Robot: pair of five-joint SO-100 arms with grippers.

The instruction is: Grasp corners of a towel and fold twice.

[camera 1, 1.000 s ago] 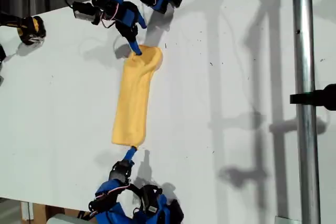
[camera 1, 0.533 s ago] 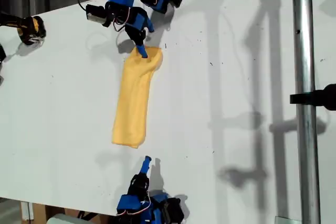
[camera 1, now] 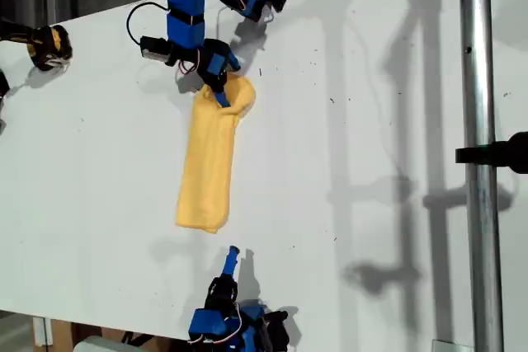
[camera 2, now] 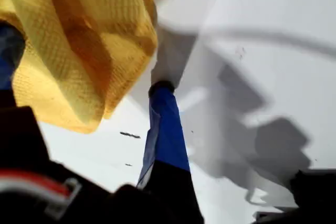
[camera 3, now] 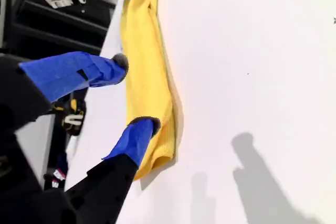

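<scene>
The towel [camera 1: 206, 162] lies on the white table [camera 1: 346, 121] as a long narrow yellow strip. In the exterior view it runs from the upper arm down toward the lower arm. My first gripper [camera 1: 220, 91] sits on the strip's bunched upper end. In the first wrist view its jaws stand wide apart, and one finger is over the towel [camera 2: 79, 40] while the other blue finger [camera 2: 165, 129] is bare beside it. My second gripper [camera 1: 232, 255] is open and holds nothing, a short way back from the strip's lower end. In the second wrist view the towel [camera 3: 147, 77] stretches away beyond the open second gripper [camera 3: 134, 93].
A metal pole [camera 1: 478, 162] with a black clamp [camera 1: 499, 154] runs down the exterior view's right side. A yellow and black object [camera 1: 49, 45] sits at that view's left table edge. Bare white tabletop spreads between the towel and the pole.
My second gripper let go of the towel's lower corner and drew back from it. My first gripper shifted down onto the upper end, which bunched a little.
</scene>
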